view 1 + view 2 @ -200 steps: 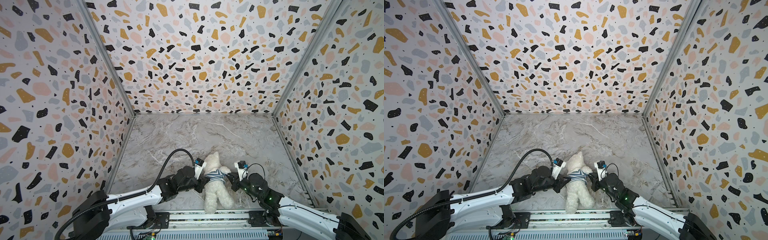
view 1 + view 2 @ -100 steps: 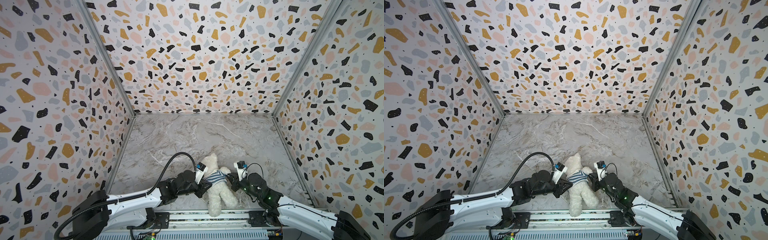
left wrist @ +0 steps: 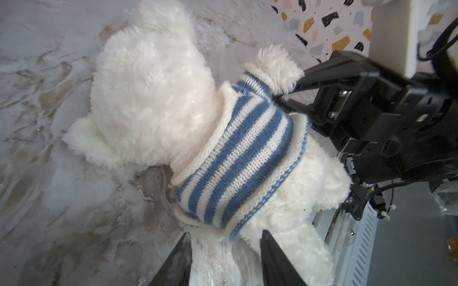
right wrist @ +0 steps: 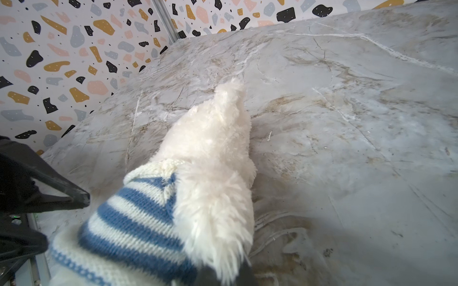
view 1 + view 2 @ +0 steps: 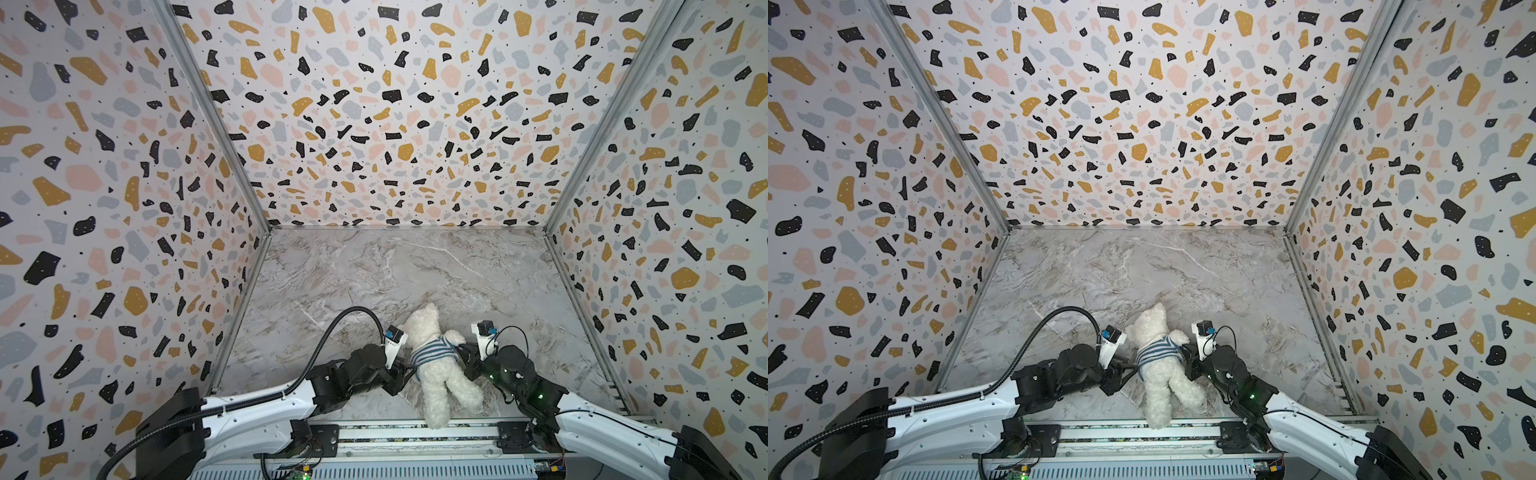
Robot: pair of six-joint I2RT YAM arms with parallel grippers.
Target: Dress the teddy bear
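The white fluffy teddy bear (image 5: 442,380) (image 5: 1165,378) lies face down near the marble table's front edge, head toward the back. A blue-and-white striped shirt (image 5: 432,354) (image 3: 238,153) (image 4: 133,222) sits round its upper body, and one arm pokes out of a sleeve. My left gripper (image 5: 409,370) (image 3: 226,234) is open beside the bear, its fingers apart just short of the shirt's hem. My right gripper (image 5: 463,354) (image 4: 224,277) is shut on the shirt's sleeve under the bear's arm; fur hides the exact pinch.
The marble table (image 5: 415,270) stretches bare behind the bear. Terrazzo-patterned walls (image 5: 395,124) close in the left, back and right sides. A metal rail (image 5: 374,432) runs along the front edge, and one bear leg reaches over it.
My left gripper has opened and let go of the shirt's hem. The bear's legs have swung a little to the right. The right gripper has stayed shut in place.
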